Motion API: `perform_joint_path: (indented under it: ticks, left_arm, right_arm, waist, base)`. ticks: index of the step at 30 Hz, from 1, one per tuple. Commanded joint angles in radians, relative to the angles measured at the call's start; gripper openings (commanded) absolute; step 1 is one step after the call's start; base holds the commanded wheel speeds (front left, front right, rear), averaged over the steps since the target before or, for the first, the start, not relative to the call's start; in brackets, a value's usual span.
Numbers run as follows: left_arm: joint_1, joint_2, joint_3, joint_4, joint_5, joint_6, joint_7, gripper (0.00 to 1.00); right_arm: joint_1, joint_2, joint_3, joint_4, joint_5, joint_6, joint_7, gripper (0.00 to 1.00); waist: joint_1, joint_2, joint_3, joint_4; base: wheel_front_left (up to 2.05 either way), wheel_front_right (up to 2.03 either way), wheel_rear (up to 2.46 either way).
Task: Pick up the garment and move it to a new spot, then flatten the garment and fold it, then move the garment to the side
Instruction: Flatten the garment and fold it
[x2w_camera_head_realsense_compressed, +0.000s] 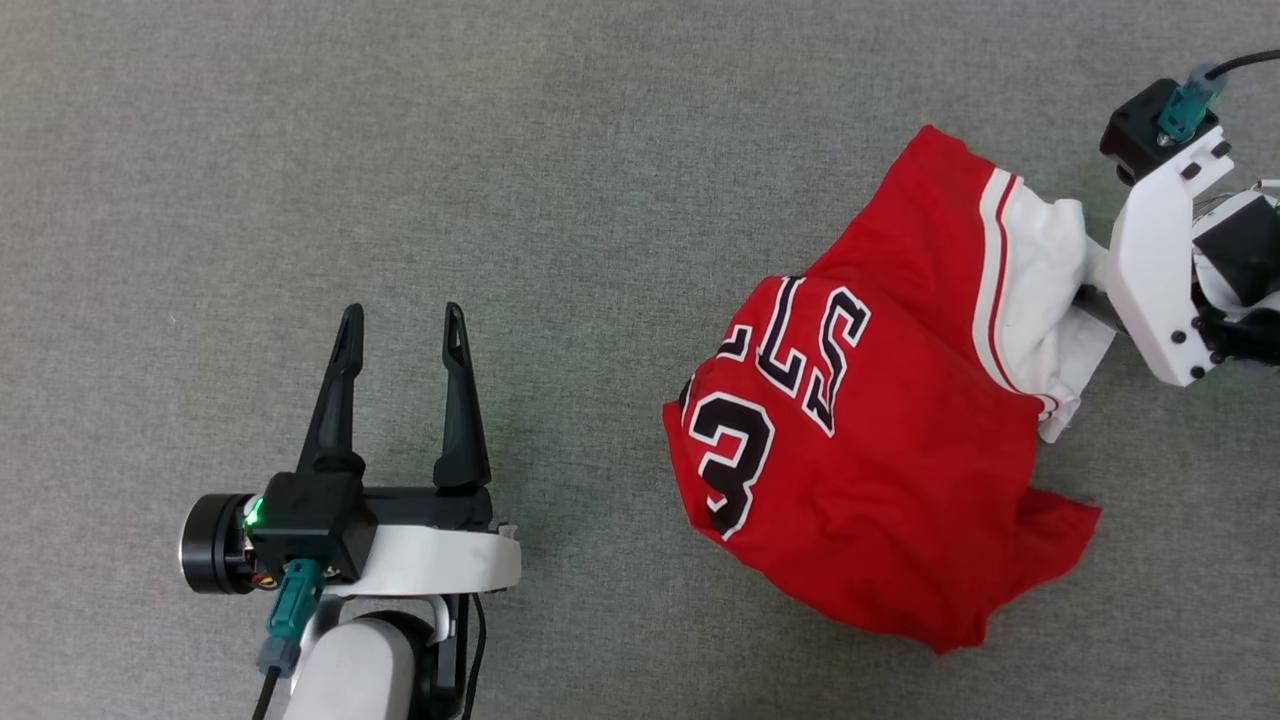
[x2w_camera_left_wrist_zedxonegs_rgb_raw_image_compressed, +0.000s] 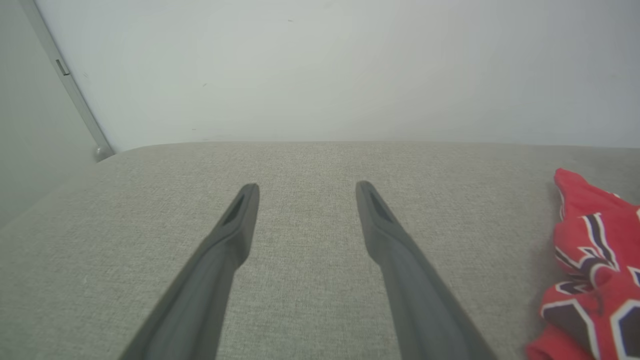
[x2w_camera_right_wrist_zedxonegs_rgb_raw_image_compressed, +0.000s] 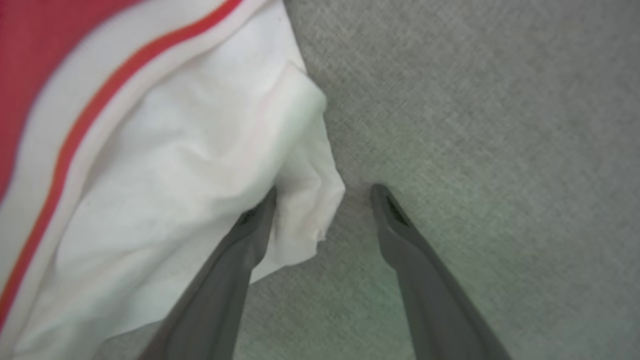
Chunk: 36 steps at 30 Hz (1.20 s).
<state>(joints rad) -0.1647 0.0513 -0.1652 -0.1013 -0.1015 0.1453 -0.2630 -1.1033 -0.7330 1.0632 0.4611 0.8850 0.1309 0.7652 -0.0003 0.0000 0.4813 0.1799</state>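
Observation:
The garment (x2w_camera_head_realsense_compressed: 880, 420), a red jersey with black white-outlined print and a white sleeve (x2w_camera_head_realsense_compressed: 1045, 290), lies crumpled on the grey fabric surface at the right of the head view. My right gripper (x2w_camera_right_wrist_zedxonegs_rgb_raw_image_compressed: 322, 197) is open and low over the sleeve (x2w_camera_right_wrist_zedxonegs_rgb_raw_image_compressed: 190, 165). One finger pokes into the sleeve's folds while the other stands over bare fabric, and a lobe of the sleeve sits between them. Its white wrist (x2w_camera_head_realsense_compressed: 1160, 260) shows at the right edge. My left gripper (x2w_camera_head_realsense_compressed: 403, 330) stands open and empty at the lower left, well left of the garment (x2w_camera_left_wrist_zedxonegs_rgb_raw_image_compressed: 595, 270).
The grey woven surface (x2w_camera_head_realsense_compressed: 400, 150) stretches wide to the left and behind the garment. In the left wrist view a pale wall (x2w_camera_left_wrist_zedxonegs_rgb_raw_image_compressed: 325, 65) rises behind the surface's far edge, with a metal strip (x2w_camera_left_wrist_zedxonegs_rgb_raw_image_compressed: 75, 95) at the left.

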Motion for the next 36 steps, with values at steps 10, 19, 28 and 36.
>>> perform_joint_path:
  ticks: [10,19,28,36]
  left_arm:
    - [0.053,-0.001,0.032,0.030,0.011,-0.004,-0.003,1.00]
    - [0.155,-0.001,0.059,0.039,0.018,-0.012,-0.003,1.00]
    - [0.195,-0.001,0.061,0.043,0.028,-0.017,-0.003,1.00]
    - [0.196,-0.001,0.058,0.054,0.028,-0.020,-0.003,1.00]
  right_arm:
    - [0.001,-0.045,0.055,-0.068,0.077,0.000,-0.276,0.00]
    - [0.289,-0.310,-0.048,-0.338,0.215,0.000,-0.507,0.00]
    - [0.701,-0.366,-0.095,-0.252,0.340,0.000,-0.562,0.00]
    - [0.876,-0.264,-0.092,-0.124,0.354,-0.001,-0.566,0.00]
  waist:
    - [0.0003,0.0000,-0.140,-0.050]
    - [0.0003,0.0000,-0.280,-0.113]
    - [0.0003,0.0000,-0.318,-0.144]
    - [0.0003,0.0000,-0.320,-0.142]
  base:
    - [0.00,0.00,0.00]
    - [0.00,0.00,0.00]
    - [0.00,0.00,0.00]
    - [0.00,0.00,0.00]
